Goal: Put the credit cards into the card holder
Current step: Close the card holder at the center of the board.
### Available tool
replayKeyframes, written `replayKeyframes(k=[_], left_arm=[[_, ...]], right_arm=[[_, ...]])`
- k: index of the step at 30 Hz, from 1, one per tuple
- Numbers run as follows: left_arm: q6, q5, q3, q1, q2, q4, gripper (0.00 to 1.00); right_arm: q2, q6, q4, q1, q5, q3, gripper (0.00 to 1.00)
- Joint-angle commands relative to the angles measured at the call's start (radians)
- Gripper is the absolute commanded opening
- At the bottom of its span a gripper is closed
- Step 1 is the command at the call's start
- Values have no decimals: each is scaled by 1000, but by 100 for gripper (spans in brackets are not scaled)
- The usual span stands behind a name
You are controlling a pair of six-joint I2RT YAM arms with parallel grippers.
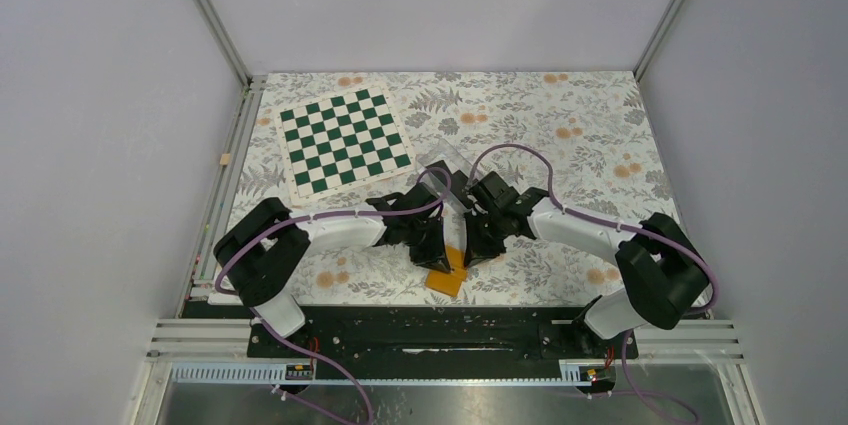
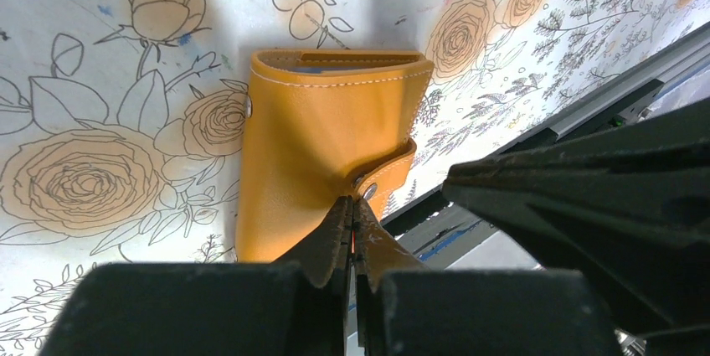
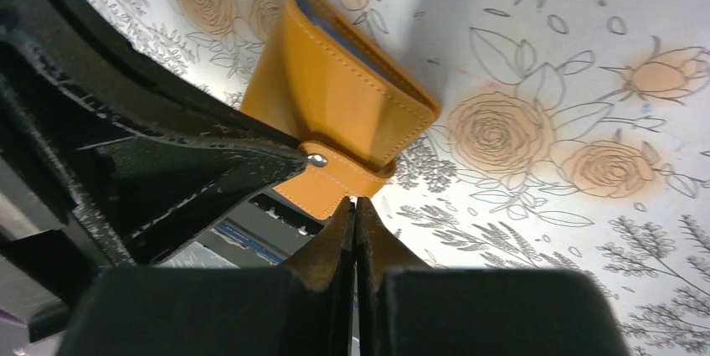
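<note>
A: Cloth-covered table (image 1: 560, 135), floral print. Left gripper (image 2: 352, 207) and right gripper (image 3: 355, 205) are both clenched and hold nothing.
B: Card holder?
A: Card holder (image 2: 318, 130) lies folded between the two, close to the near table edge. Both tips sit at its snap tab (image 3: 331, 184). No credit cards in view, can't tell if they're inside.
B: Risk?
A: Tips are crowded and could clash. A nudge on the tab may skid the holder off the edge.

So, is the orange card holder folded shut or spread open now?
Folded shut: the card holder lies doubled, its snap strap wrapped over the edge. Whether it is fastened, cannot tell.
</note>
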Motion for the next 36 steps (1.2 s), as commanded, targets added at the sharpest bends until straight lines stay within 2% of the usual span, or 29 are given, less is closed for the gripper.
replayKeyframes(k=[1, 13, 24, 36], left_arm=[[18, -31, 41, 6, 7, 2, 0], [15, -34, 37, 6, 16, 4, 0], [5, -49, 26, 6, 33, 4, 0], [-85, -118, 25, -22, 128, 4, 0]], right_arm=[[-4, 15, 42, 37, -43, 8, 0], [112, 26, 24, 69, 39, 86, 0], [173, 30, 55, 88, 62, 69, 0], [222, 38, 20, 124, 161, 2, 0]])
